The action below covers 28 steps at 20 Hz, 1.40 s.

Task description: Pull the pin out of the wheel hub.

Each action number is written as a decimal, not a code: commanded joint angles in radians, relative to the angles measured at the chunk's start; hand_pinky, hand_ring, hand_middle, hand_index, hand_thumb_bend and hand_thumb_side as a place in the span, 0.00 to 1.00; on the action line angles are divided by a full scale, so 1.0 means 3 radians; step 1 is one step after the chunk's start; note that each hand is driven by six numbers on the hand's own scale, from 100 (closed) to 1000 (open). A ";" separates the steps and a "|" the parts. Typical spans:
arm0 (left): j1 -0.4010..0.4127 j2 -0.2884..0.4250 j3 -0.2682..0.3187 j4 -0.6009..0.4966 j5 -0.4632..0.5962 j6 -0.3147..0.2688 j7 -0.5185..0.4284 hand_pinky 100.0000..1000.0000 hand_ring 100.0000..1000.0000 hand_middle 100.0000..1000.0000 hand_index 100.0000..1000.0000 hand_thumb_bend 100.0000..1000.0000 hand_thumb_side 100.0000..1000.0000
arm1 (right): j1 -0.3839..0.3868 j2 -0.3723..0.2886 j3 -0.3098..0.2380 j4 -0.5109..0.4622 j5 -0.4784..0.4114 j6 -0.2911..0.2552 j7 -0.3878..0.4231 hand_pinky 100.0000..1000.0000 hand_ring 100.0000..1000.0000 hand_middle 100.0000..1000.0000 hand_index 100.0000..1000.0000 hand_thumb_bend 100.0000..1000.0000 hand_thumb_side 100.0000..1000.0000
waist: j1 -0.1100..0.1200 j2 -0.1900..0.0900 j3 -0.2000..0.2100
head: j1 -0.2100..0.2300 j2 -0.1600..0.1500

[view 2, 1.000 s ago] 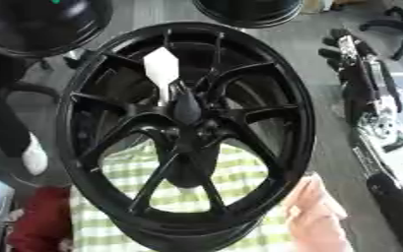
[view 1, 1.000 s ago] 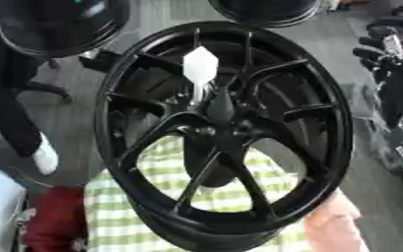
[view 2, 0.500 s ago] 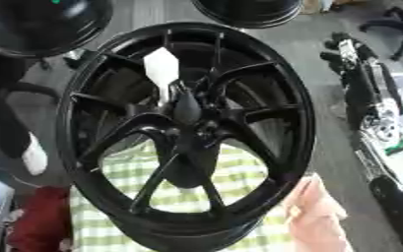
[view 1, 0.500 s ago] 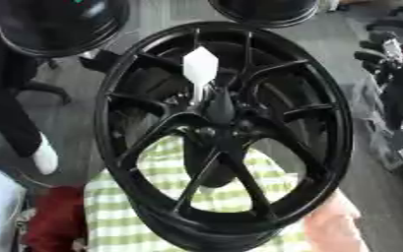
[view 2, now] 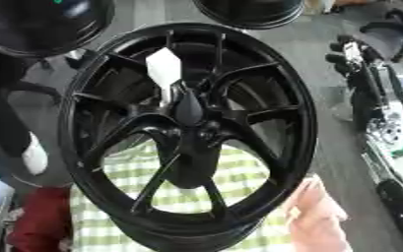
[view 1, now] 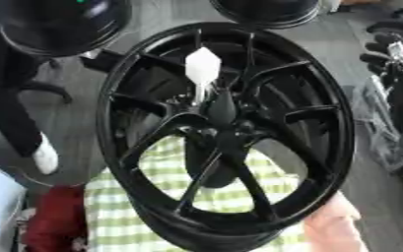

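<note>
My right robot hand (view 2: 352, 54) shows at the right edge as a black and silver form, well apart from the work; I cannot tell whether it is spread or closed. My left robot hand appears in neither view.

Centre: the black wheel hub (view 2: 239, 115), tilted so that its face and spokes turn toward my camera. The white pin (view 2: 163, 69) is still seated in it. Its chunky, hexagonal head stands above the hub's centre, and a thin white shaft runs down from the head to the dark central boss.

Below, seen between the spokes: a green-and-white checked cloth (view 2: 196, 197). A pale pink shape, apparently a cloth, lies against the lower right of the rim.

A red object (view 2: 41, 226) sits at lower left. Two further black wheels (view 2: 41, 24) (view 2: 248, 10) show at the top edge.
</note>
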 commanded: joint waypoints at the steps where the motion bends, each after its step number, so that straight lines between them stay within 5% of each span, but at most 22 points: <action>1: -0.0235 0.0117 -0.0165 -0.0030 -0.0075 -0.0100 -0.0316 0.72 0.80 0.78 0.84 0.24 0.78 | -0.0016 -0.0139 -0.0017 -0.0065 0.0028 0.0015 0.0010 0.95 0.80 0.74 0.80 0.00 0.67 | 0.0006 -0.0058 -0.0005 | 0.0002 -0.0036; 8: -0.0868 -0.0134 -0.0655 -0.0030 -0.0140 -0.0012 -0.0901 0.72 0.80 0.78 0.84 0.25 0.80 | -0.0004 -0.0152 -0.0003 -0.0064 0.0041 0.0031 0.0025 0.95 0.80 0.74 0.80 0.00 0.68 | 0.0008 -0.0056 0.0005 | -0.0003 -0.0005; 15: -0.1382 -0.0502 -0.0941 0.0038 -0.0239 0.0326 -0.1231 0.72 0.80 0.79 0.84 0.25 0.81 | 0.0007 -0.0143 0.0005 -0.0042 0.0043 0.0039 0.0035 0.95 0.79 0.74 0.80 0.00 0.68 | 0.0015 -0.0071 0.0040 | -0.0023 0.0031; 20: -0.1854 -0.0976 -0.1123 0.0630 -0.0434 0.0380 -0.1362 0.72 0.80 0.78 0.85 0.26 0.79 | 0.0026 -0.0132 -0.0001 -0.0018 0.0034 0.0036 0.0035 0.95 0.79 0.74 0.80 0.00 0.68 | 0.0008 -0.0106 0.0069 | -0.0043 0.0063; 28: -0.2277 -0.1542 -0.1220 0.1515 -0.0673 0.0105 -0.1544 0.73 0.80 0.79 0.85 0.26 0.79 | 0.0021 -0.0111 0.0012 0.0019 0.0014 0.0040 0.0046 0.95 0.79 0.74 0.80 0.00 0.67 | 0.0018 -0.0128 0.0072 | -0.0036 0.0061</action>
